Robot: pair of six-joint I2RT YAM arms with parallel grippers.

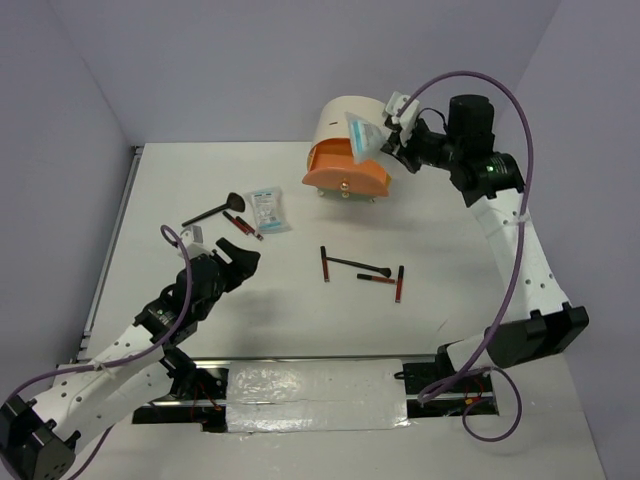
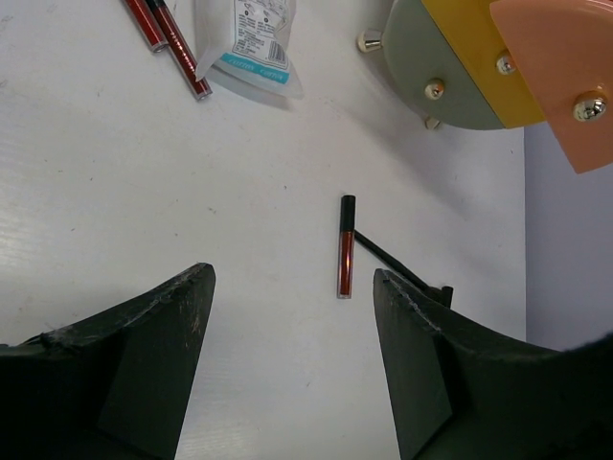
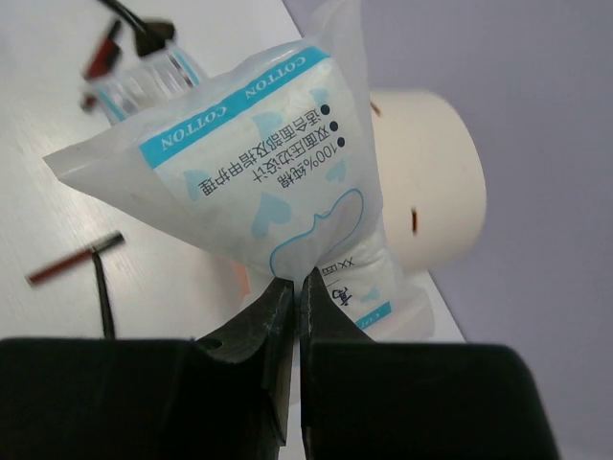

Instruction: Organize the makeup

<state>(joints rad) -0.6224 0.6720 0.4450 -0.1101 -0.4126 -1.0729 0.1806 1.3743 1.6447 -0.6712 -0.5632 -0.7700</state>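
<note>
Cotton packet (image 3: 273, 182) is pinched tight in the right claw (image 3: 292, 292), near the drawers (image 1: 345, 175). Left claw (image 2: 292, 278) is wide open, holding nothing.

The left gripper (image 1: 240, 252) has things lying near it. In front of it, in the middle, lie a red stick (image 2: 346, 247) and a black stick (image 2: 388, 261). Farther back, a packet (image 1: 266, 210), two sticks (image 1: 243, 224) and a brush (image 1: 212, 210) crowd one spot. The drawers (image 1: 345, 172) stick out at the back. The right gripper (image 1: 388, 142) and its held packet (image 1: 362, 133) hang close over them.
</note>
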